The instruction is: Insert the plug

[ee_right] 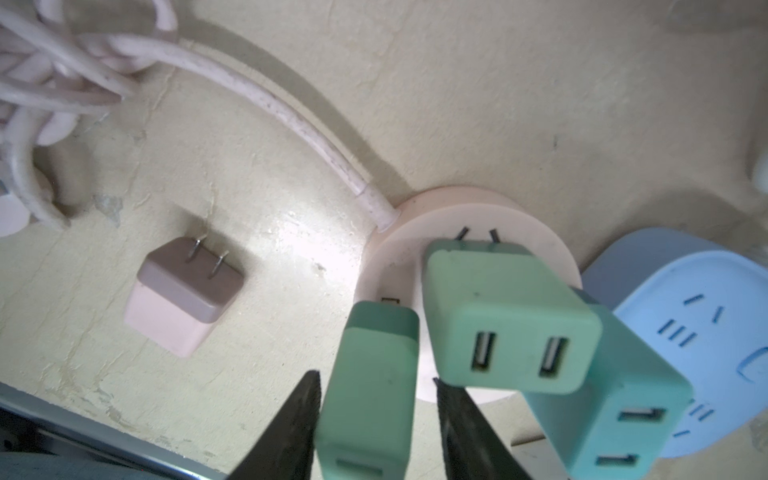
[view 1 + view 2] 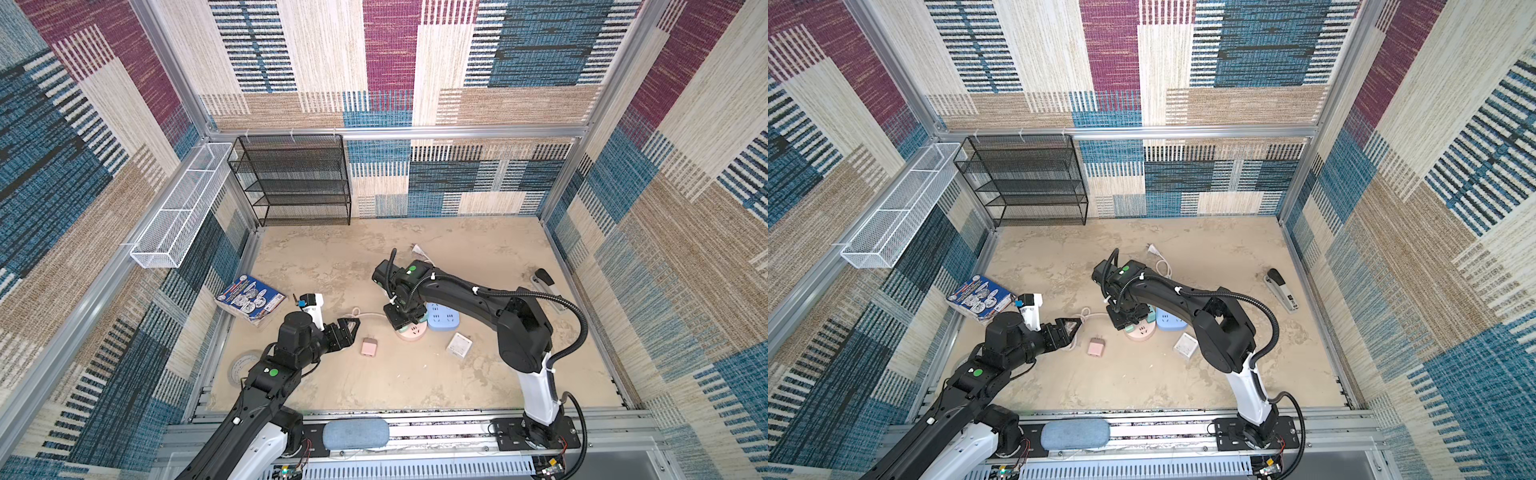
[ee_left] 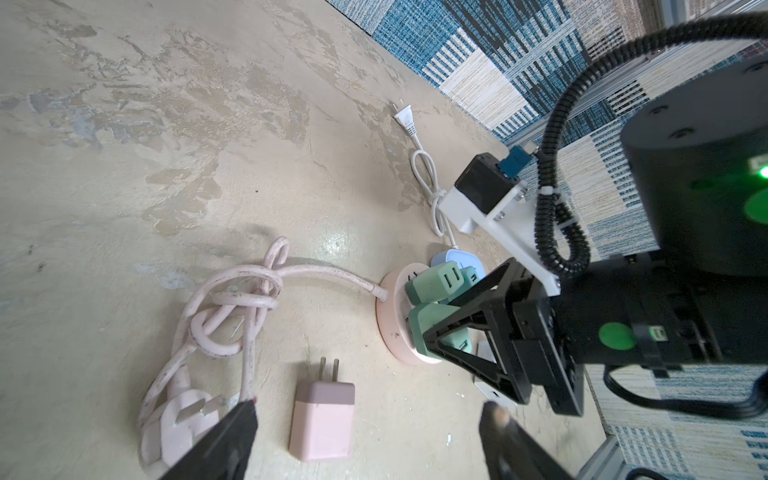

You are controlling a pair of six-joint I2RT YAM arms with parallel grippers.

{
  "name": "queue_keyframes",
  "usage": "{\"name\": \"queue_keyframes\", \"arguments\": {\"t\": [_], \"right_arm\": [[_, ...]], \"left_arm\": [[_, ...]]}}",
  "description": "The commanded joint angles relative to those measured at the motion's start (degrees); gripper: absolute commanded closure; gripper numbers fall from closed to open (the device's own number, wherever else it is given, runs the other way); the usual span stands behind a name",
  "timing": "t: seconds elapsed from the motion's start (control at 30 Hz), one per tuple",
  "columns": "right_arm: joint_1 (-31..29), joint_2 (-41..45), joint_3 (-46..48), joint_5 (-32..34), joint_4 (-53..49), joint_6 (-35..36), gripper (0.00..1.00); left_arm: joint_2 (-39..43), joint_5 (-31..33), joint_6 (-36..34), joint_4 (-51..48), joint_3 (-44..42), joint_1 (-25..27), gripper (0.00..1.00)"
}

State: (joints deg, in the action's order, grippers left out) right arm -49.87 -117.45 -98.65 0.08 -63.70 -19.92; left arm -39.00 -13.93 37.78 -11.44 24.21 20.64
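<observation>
- Broadly, the bench [image 2: 332, 257] carries all we need, with both arms bent in over its middle;
- our left hand [image 3: 370, 407] hangs spread wide and empty, low over the bench near the loose pink charger [image 3: 322, 415];
- our right hand [image 1: 374, 378] points down at the round pink socket [image 1: 405, 257], its fingers flanking one green plug [image 1: 370, 428]; whether they pinch it or merely stand beside it we cannot tell;
- that green plug stands on the socket's face beside two other green adapters [image 1: 511, 316]; how deep its pins sit is hidden;
- we judge the step in hand to be seating; the next move calls for a straight downward press, then a clean letting-go that does not tilt the neighbours; the pink charger, lying flat with its pins bare, may be the next one to insert.
</observation>
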Motion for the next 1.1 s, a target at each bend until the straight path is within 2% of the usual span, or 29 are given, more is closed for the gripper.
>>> {"name": "queue_keyframes", "arguments": {"t": [0.0,0.2,0.4,0.47,0.5,0.7,1.07], "right_arm": [[-0.3,0.8,0.6,1.1,1.6,-0.9,0.61],[-0.6,1.4,-0.2,1.7,1.4,-1.3,0.70],[-0.7,-0.9,-1.7,1.2,0.3,-0.3,0.87],[-0.7,-2.0,-2.3,1.1,-0.4,0.1,0.99],[-0.7,-2.5,-2.6,1.2,-0.7,0.1,1.00],[-0.6,-5.6,-3.9,0.8,-1.3,0.9,1.00],[1.6,-10.6,-1.5,-4.5,3.1,3.9,1.00]], "left_arm": [[0.1,-1.0,1.0,-1.5,0.5,0.0,0.12],[0.8,-1.0,1.4,-1.6,0.1,-0.1,0.12],[0.6,-1.2,1.5,-0.7,-0.6,0.0,0.12],[0.3,-1.2,1.5,-0.2,-0.8,-0.1,0.12],[0.1,-1.3,1.4,-0.1,-0.8,0.0,0.12],[-0.5,-1.3,1.3,1.3,-1.4,-0.1,0.13],[-2.5,-2.8,2.0,5.8,-4.0,-0.1,0.15]]}}
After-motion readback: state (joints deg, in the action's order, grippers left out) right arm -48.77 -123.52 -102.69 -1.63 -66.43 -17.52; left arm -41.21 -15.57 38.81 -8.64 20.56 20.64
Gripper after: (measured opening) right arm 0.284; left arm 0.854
